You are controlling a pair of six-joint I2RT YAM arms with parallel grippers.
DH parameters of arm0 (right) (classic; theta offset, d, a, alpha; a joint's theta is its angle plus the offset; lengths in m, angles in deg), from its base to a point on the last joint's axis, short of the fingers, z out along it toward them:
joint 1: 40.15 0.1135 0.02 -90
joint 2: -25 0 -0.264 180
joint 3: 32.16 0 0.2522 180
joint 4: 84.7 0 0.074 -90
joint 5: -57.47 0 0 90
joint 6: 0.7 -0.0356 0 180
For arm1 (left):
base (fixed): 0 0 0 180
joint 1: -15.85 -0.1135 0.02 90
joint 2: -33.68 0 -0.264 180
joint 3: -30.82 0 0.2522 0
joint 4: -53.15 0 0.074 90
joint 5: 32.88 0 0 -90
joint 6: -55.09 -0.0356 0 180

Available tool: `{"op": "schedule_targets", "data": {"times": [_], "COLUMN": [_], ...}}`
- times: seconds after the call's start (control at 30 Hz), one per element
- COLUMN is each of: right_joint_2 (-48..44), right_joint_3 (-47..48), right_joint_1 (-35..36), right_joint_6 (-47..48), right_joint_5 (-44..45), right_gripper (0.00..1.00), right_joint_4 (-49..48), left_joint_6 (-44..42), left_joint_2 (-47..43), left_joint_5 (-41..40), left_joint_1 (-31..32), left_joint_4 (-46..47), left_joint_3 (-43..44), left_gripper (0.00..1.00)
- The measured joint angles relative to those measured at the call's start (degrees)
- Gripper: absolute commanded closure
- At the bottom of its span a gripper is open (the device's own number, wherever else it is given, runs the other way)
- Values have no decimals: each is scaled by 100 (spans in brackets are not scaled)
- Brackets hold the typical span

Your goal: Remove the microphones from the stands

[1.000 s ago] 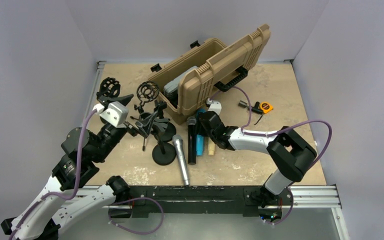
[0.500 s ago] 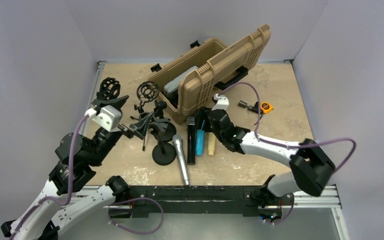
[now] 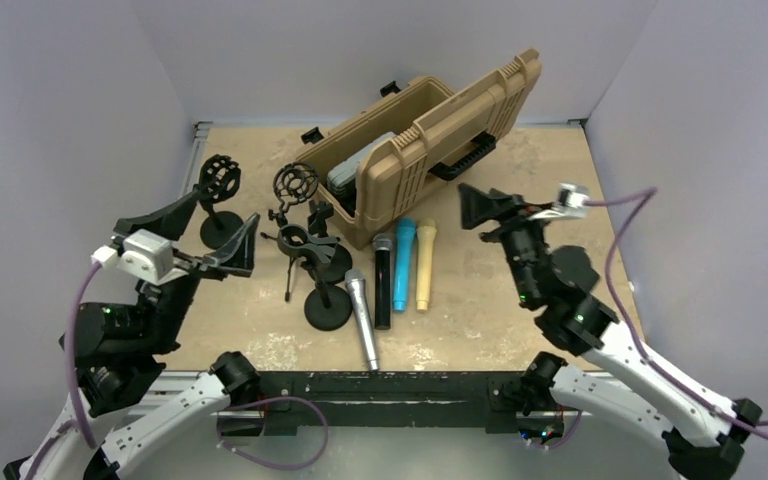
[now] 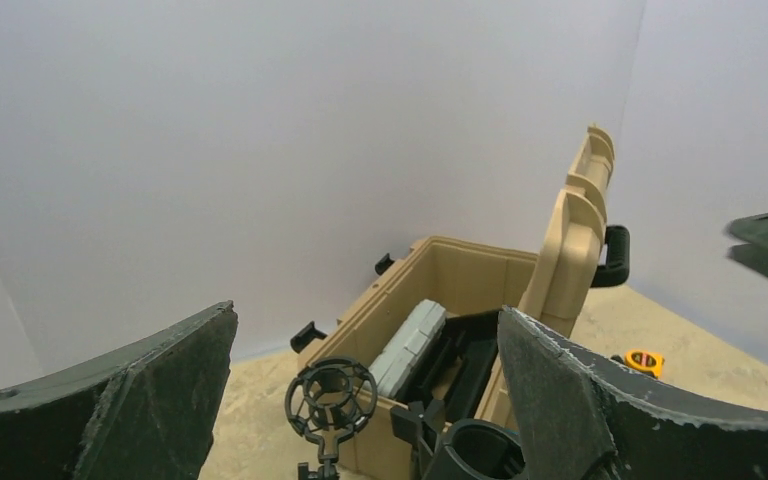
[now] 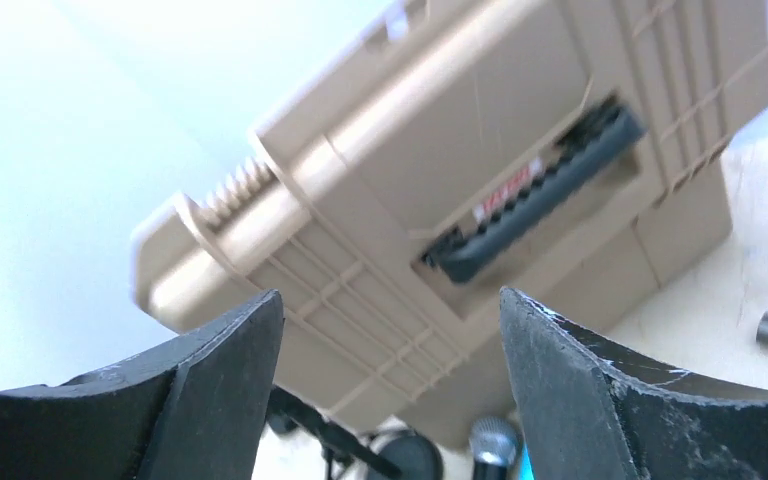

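Several microphones lie side by side on the table: silver [image 3: 362, 320], black [image 3: 383, 280], blue [image 3: 402, 262] and beige [image 3: 425, 262]. A round-base stand [image 3: 327, 305] stands left of them, and its clip [image 3: 295, 240] holds nothing; the clip also shows in the left wrist view [image 4: 475, 450]. My left gripper [image 3: 200, 235] is open and empty, raised left of the stands; the left wrist view [image 4: 365, 315] shows it the same. My right gripper [image 3: 490, 215] is open and empty, raised right of the microphones [image 5: 390, 295]. The black microphone's head [image 5: 493, 440] shows below it.
An open tan case [image 3: 430, 140] stands at the back, also in the left wrist view [image 4: 560, 260] and the right wrist view [image 5: 480, 130]. Two shock mounts [image 3: 220, 180] [image 3: 295, 185] and a small tripod stand are at the left. A tape measure [image 4: 643, 360] lies right of the case.
Both arms pulled up and back from the table's middle. My right gripper left the microphones and swung right. My left gripper drew left, away from the stands.
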Motion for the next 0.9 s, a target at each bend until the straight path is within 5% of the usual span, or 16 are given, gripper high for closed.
{"op": "schedule_targets", "data": {"times": [0.2,0.5,0.7,0.9], "right_joint_2": [-1054,409,1672,2708], "right_joint_3": [42,68,590,1749], "right_joint_1": [-13,251,1480,1672], "right_joint_6": [774,791,549,481], "right_joint_5": [-420,-4089,-3906,-2935], "right_gripper": [15,10,10,16], "right_joint_4": [-525,-2020,-2179,-1687], "left_joint_6": [81,490,511,603], "left_joint_2": [-297,352,284,269], "left_joint_5": [-144,-122,-155,-164], "left_joint_1": [0,0,0,0], "left_joint_4": [11,-953,-1145,-1257], "left_joint_3": [52,682,680,651], "left_gripper": [0,0,1,1]}}
